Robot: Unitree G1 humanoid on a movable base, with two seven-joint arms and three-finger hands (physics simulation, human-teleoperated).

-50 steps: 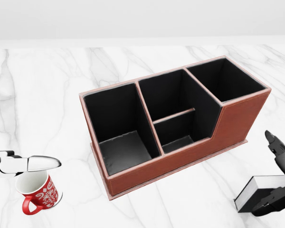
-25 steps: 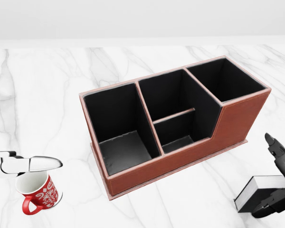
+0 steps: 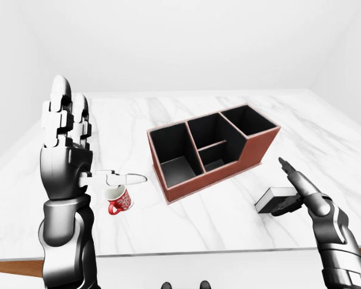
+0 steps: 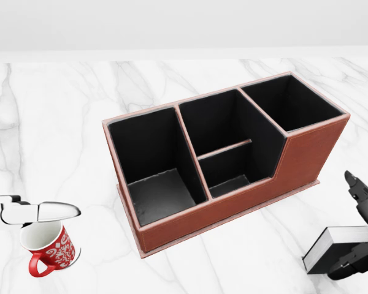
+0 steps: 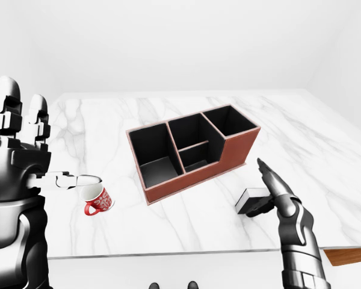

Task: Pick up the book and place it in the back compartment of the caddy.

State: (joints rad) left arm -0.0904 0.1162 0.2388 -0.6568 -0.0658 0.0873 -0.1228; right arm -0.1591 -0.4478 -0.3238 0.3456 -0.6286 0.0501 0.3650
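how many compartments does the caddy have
4. In the head view, the caddy has a big one at the left, two in the middle, upper and lower, and one at the upper right. None look hidden.

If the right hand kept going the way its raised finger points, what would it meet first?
Probably nothing soon. The right hand sits at the book, one finger angled up and leftward above the table, toward the caddy's tall right end. Depth is unclear; it may pass above the rim.

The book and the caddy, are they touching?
Apart: head view shows bare marble between the book and the caddy.
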